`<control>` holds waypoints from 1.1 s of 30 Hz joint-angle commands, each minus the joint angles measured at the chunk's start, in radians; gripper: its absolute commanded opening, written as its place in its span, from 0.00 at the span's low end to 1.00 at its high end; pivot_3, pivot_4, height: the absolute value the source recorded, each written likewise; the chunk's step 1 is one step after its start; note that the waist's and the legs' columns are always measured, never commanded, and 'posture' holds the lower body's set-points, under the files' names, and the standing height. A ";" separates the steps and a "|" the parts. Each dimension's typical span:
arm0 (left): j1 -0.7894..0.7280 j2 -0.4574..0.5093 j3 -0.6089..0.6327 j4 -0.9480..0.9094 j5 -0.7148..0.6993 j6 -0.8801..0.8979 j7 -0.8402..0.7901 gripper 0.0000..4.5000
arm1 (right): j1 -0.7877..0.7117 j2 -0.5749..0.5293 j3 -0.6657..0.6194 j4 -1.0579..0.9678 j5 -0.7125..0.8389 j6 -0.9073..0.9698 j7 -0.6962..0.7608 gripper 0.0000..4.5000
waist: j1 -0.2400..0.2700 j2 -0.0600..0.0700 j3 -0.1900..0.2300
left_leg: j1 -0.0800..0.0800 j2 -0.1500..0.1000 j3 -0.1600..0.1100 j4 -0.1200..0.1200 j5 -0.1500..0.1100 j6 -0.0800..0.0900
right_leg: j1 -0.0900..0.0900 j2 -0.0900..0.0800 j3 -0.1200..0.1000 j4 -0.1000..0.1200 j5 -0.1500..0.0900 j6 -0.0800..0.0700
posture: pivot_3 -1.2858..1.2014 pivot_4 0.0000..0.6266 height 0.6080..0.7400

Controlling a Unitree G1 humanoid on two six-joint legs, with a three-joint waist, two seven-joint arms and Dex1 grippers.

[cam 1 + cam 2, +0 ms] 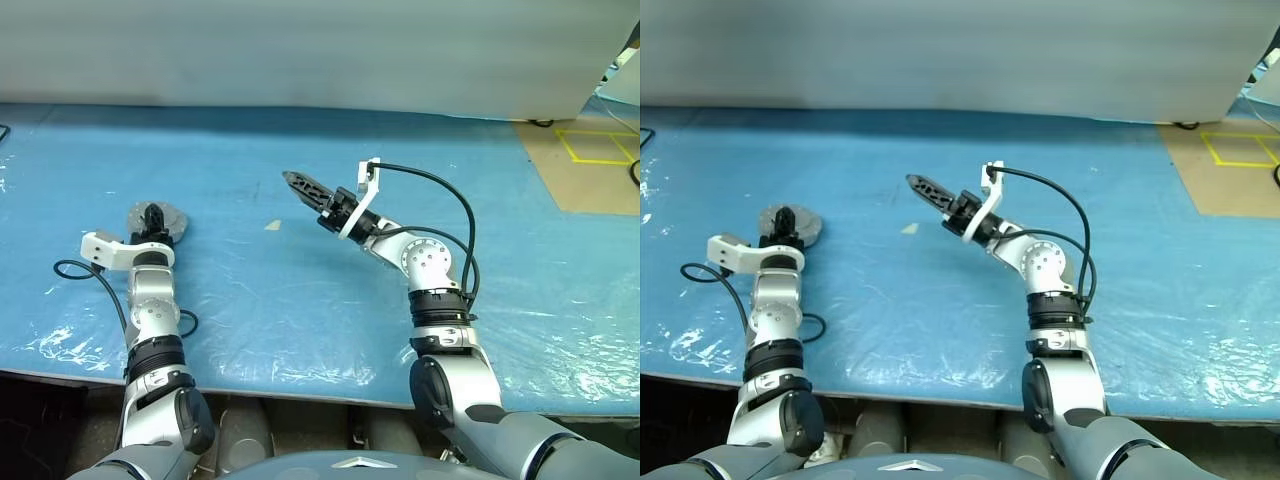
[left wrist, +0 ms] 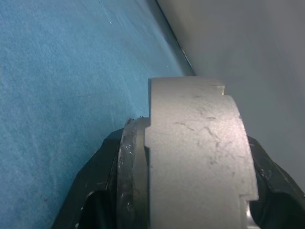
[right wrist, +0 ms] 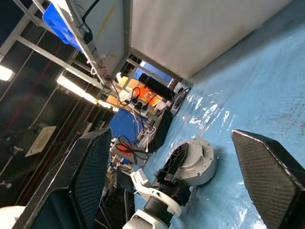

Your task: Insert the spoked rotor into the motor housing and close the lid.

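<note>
- The robot's left end effector (image 1: pixel 152 215) is clamped on the motor housing (image 3: pixel 198 162), a short round silver casing at the left side of the blue-covered counter (image 1: pixel 300 300). Its black fingers (image 2: pixel 90 191) press on the casing's two flat faces.
- Whether the casing sits on the plastic sheet or hangs just above it cannot be told.
- The right end effector (image 1: pixel 292 180) is raised over the middle of the counter, well apart from the casing. Its two fingers are spread wide and it holds nothing.
- A small pale scrap (image 1: pixel 272 225) lies on the sheet between the two arms.
- The spoked rotor cannot be made out as a separate part, so the insertion step looks done.
- The casing appears to be solid, scuffed metal: stiff, probably heavy for its size, and smooth enough to slide in a loose pinch.
- The stepped wall and notched edge look like the safest places to grip. Any windings inside are likely delicate and best left untouched.
- The rotor probably needed holding by its rim, kept flat.
</note>
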 commanded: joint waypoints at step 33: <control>0.177 0.273 -0.369 -0.349 0.343 -0.132 -0.451 0.99 | 0.106 -0.145 0.230 -0.099 -0.366 -0.387 0.155 0.95 | 0.000 0.000 0.000 | 0.001 0.000 -0.001 0.001 0.000 0.000 | 0.001 -0.001 0.000 0.002 0.000 -0.001 | 0.52 0.24 1.00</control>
